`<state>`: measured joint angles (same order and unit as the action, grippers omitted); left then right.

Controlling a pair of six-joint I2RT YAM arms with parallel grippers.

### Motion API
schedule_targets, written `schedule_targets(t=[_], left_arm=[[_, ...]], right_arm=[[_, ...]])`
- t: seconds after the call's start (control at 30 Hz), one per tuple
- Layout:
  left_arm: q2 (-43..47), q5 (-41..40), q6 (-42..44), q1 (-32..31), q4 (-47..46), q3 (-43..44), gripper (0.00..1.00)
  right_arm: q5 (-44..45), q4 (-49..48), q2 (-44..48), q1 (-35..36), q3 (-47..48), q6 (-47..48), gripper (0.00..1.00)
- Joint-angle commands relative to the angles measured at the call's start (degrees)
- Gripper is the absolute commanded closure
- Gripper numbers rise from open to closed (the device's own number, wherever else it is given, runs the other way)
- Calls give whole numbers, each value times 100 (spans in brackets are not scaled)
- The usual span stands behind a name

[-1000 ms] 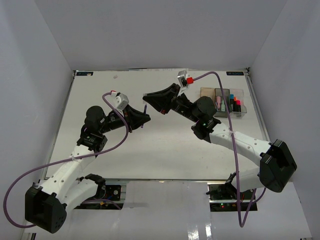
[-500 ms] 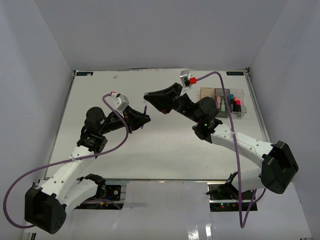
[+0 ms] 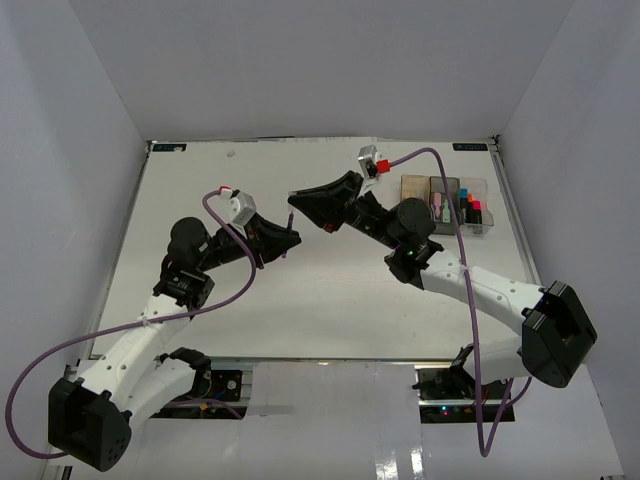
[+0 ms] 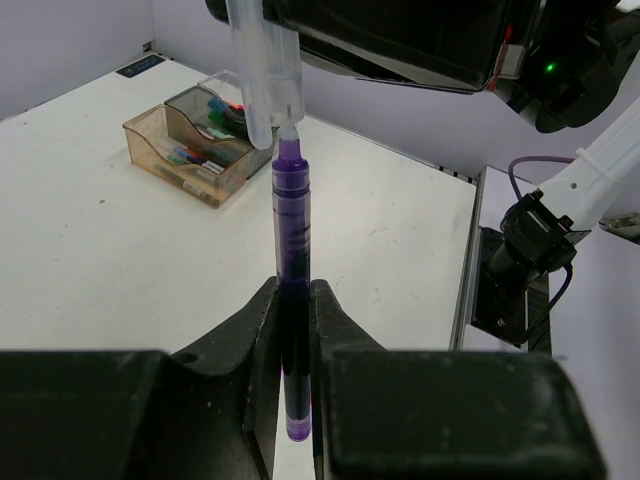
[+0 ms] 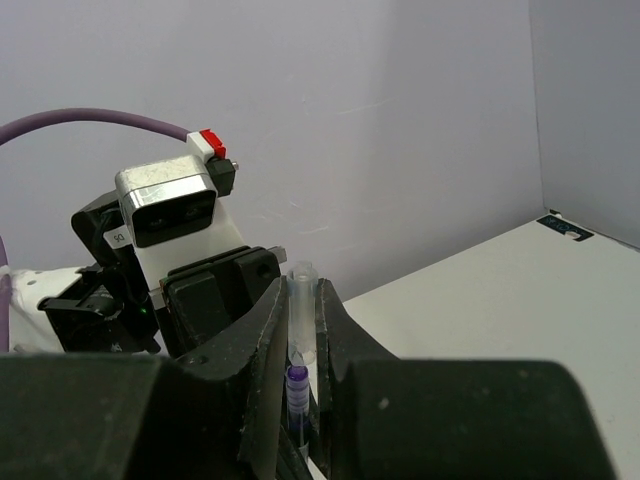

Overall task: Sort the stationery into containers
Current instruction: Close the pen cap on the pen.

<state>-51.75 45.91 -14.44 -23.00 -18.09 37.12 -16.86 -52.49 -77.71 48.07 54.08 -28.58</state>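
Purple pen (image 4: 291, 210) is clamped in the left jaws, clear cap (image 4: 262, 80) in the right jaws. Both are judged light, rigid and slippery; a mid-barrel hold is advised.

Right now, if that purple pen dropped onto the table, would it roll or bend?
Probably rolls: the purple pen looks round and smooth. It seems stiff, standing straight while pinched only low down by the left gripper. Likely light, being a thin plastic barrel.

You see a purple pen (image 4: 292, 300) upright, clear cap (image 4: 262, 70) at its tip, well left of bins (image 3: 416, 186) holding bright markers (image 3: 475, 206).
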Motion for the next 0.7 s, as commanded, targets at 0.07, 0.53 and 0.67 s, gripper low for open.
schedule_targets(t=[0.07,0.53,0.67], left_arm=[[173,41,29,-20,-213,-82,100],[191,6,-226,-20,-687,-188,100],[244,-91,-358,-20,-1021,-258,100]], right_arm=[[-10,-350,134,27,6,-95,92],[-72,-604,37,114,-214,-253,92],[-107,-605,10,158,-232,-254,92]])
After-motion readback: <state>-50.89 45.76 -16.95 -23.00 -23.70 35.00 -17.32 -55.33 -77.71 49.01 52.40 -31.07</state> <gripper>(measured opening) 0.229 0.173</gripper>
